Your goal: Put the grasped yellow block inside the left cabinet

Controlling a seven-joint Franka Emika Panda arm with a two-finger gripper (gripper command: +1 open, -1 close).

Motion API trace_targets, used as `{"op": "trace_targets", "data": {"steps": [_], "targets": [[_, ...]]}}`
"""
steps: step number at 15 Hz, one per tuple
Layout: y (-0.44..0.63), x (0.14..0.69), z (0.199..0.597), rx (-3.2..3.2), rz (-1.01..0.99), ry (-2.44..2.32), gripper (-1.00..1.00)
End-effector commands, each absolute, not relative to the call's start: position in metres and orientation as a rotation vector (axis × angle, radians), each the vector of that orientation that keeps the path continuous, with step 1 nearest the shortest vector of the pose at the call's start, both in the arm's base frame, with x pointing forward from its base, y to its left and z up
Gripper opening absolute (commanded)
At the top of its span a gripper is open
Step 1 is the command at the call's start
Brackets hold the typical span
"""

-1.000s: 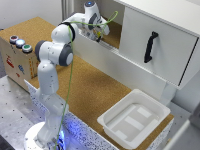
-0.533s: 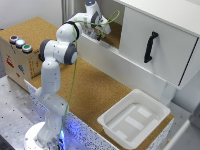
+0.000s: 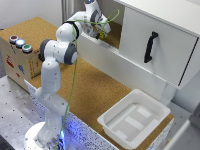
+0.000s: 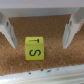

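Upper centre of exterior view: gripper point(image 3: 101, 33) inside left cabinet point(image 3: 114, 36). Wrist view: block point(image 4: 34, 47) rests on cork floor, centred between spread fingers point(image 4: 8, 34), untouched. Released; placement appears done, withdrawal remains.

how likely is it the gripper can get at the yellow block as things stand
Probably yes. In the wrist view the yellow block lies on the left cabinet's cork floor, directly between the gripper's open fingers, with nothing over or beside it.
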State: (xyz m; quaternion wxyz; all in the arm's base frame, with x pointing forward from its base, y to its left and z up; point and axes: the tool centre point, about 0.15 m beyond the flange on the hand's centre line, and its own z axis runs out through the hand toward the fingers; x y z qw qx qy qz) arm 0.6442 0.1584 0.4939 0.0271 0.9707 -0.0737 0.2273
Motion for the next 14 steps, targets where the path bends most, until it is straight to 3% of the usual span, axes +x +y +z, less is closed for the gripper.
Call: {"op": "trace_targets", "data": {"steps": [1, 14], "targets": [[0.139, 0.596, 0.510, 2.983, 0.640, -0.312, 1.00], [0.053, 0.497, 0.521, 2.863, 0.513, -0.754, 1.00]]}}
